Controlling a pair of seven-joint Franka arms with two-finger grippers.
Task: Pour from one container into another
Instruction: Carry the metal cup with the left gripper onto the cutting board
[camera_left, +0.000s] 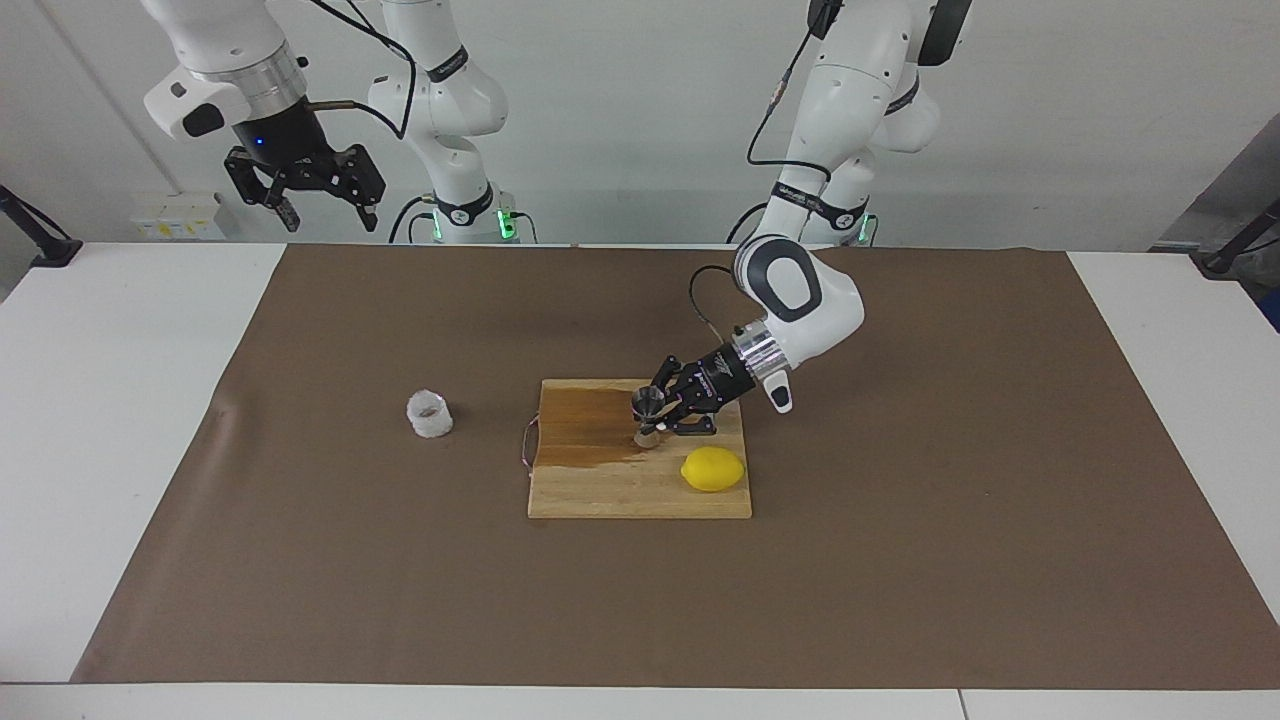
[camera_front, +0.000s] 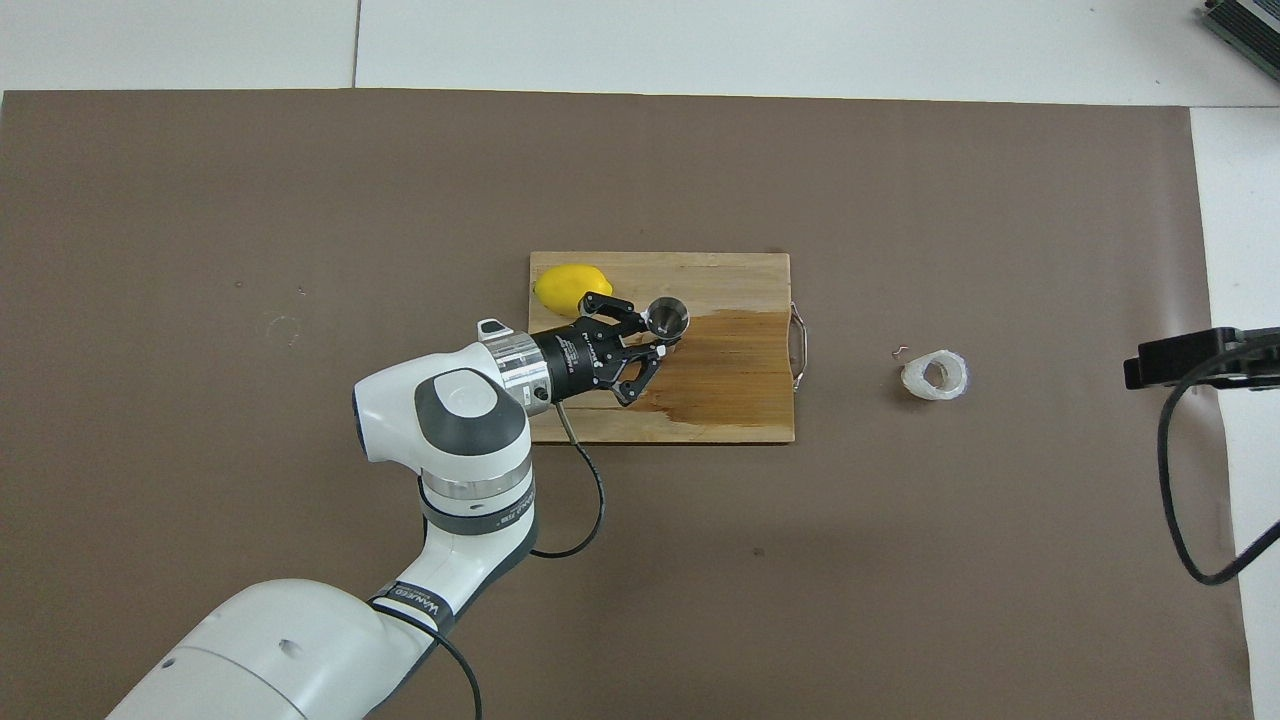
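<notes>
Jigger (camera_left: 648, 414) upright over the wet patch of the cutting board (camera_left: 600, 495), pinched at its waist by the closed fingers of the left gripper (camera_left: 662, 420), lemon (camera_left: 712, 469) at about four o'clock from it in the facing view. Lettering on the gripper body and arm band too small to read, possibly a maker's name. Crinkly cup (camera_left: 429, 414) alone on the brown mat (camera_left: 900, 560) toward the right arm's end; right gripper (camera_left: 320, 208) raised near its base, fingers spread, holding nothing.

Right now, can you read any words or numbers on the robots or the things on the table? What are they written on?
White lettering on a black band around the left arm: too small to read surely.
White lettering on the black body of the left gripper: too small to read.
The jigger, lemon, cutting board and crinkly cup: no writing shows.
</notes>
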